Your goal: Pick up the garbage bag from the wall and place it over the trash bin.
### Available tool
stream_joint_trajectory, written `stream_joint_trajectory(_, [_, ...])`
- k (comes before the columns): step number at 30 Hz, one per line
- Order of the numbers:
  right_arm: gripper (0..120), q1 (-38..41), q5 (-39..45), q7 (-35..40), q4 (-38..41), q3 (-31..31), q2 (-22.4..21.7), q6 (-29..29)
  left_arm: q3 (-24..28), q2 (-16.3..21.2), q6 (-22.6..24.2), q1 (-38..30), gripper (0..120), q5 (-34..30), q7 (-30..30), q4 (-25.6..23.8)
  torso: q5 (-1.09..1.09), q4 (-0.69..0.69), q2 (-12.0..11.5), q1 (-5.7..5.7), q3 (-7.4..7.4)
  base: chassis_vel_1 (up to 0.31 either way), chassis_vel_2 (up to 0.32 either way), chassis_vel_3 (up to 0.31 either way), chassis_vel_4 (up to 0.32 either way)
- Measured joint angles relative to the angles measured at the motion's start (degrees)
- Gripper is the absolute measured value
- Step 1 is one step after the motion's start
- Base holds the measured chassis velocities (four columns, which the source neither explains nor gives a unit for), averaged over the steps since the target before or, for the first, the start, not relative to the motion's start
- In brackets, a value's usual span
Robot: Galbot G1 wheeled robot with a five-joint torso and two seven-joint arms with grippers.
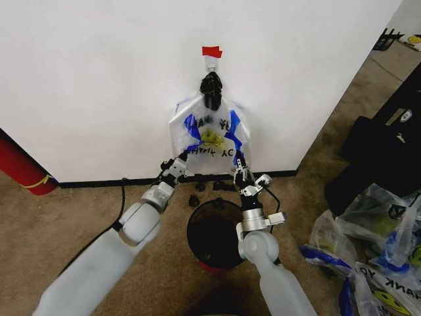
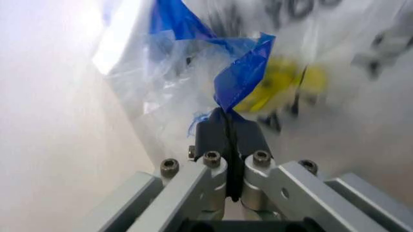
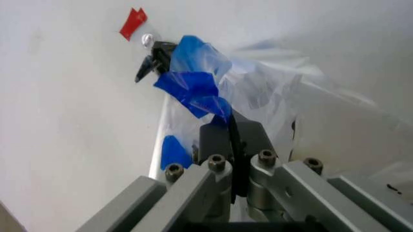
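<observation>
Bag [image 1: 210, 135] hangs on the wall [image 1: 99, 79], above the bin [image 1: 214, 234]. I have the left end effector [image 2: 228, 123] and right end effector [image 3: 231, 126] each clamped on a blue handle. Grasp step; next I'd judge lifting it off the hook.

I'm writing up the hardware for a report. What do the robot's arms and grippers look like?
Both arms have smooth, rounded pale grey shells that narrow toward silver metal wrists. The left gripper and right gripper are built from bare aluminium links joined with hex bolts, ending in flat black fingers. A black cable loops beside the right wrist, and another trails along the left arm.
</observation>
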Motion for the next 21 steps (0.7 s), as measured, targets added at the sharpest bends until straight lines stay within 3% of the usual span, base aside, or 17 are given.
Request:
stream_joint_trajectory(4, [0, -2.59, -0.93, -0.61, 1.82, 0.5, -0.75, 0.83, -3.45, -4.01, -0.22, 8.68, 0, -2.24, -0.38, -6.56, 0.0, 0.02, 0.01, 0.0, 0.0, 0.0, 0.0, 0.0, 0.0])
stream_joint_trajectory(10, [0, -8.15, -4.85, -1.55, 4.86, 2.5, -2.15, 2.85, -6.76, -9.02, -0.11, 15.55, 0, -4.38, -2.03, -11.62, 0.01, 0.0, 0.02, 0.0, 0.0, 0.0, 0.0, 0.0, 0.0])
stream_joint_trajectory(14, [0, -12.23, -10.19, -1.22, 6.8, 4.47, -3.37, 4.67, -8.86, -11.13, -0.11, 18.76, 0, -4.78, -3.07, -13.21, 0.01, 0.0, 0.02, 0.0, -0.01, 0.0, 0.0, 0.0, 0.0])
stream_joint_trajectory(17, [0, -16.3, -18.93, -0.84, 7.6, 6.84, -5.17, 7.74, -10.32, -12.81, -0.06, 21.28, 0, -4.67, -4.58, -13.93, 0.01, 0.0, 0.02, -0.01, 0.0, 0.0, 0.0, 0.0, 0.0])
stream_joint_trajectory(21, [0, -19.39, -22.86, -0.92, 9.51, 8.56, -6.56, 10.26, -11.46, -13.83, 0.04, 24.03, 0, -3.26, -6.18, -14.79, 0.0, 0.0, 0.02, 0.0, 0.0, 0.0, 0.0, 0.0, 0.0])
